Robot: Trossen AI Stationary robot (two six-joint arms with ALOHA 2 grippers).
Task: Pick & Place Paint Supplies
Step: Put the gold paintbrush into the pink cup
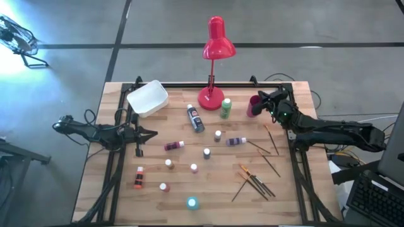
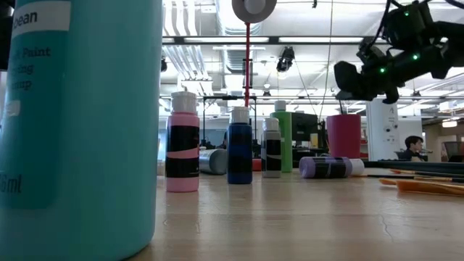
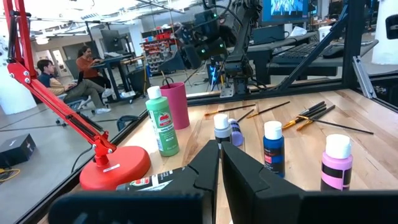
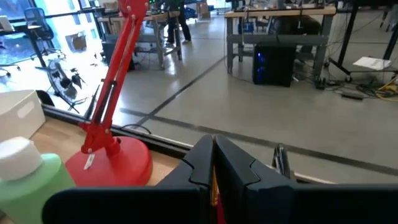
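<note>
Paint supplies lie scattered over the wooden table [image 1: 113, 189], all placed here against the red desk lamp [image 1: 213, 63] that stands at the middle of the far edge. A white tub [image 1: 148, 98] sits to the lamp's left, a dark pink cup [image 1: 253, 106] to its right. The right gripper [image 1: 270, 101] hangs above that cup with its jaws pressed shut; whether it holds anything cannot be told. The left gripper [image 1: 151, 133] is held still well above the table, forward and left of the lamp, jaws likewise closed on nothing visible. A green bottle [image 1: 225, 108] stands just beside the lamp's base, and a dark blue-labelled bottle [image 1: 196, 118] lies tilted in front of the base. Farther forward are small white-capped bottles, a purple one [image 1: 237, 141] and a magenta one [image 1: 173, 145] on their sides, an orange one [image 1: 138, 178] at front left, and a teal one [image 1: 192, 202] nearest the front edge. Thin paintbrushes [image 1: 255, 181] lie crossed forward and right of the lamp.
</note>
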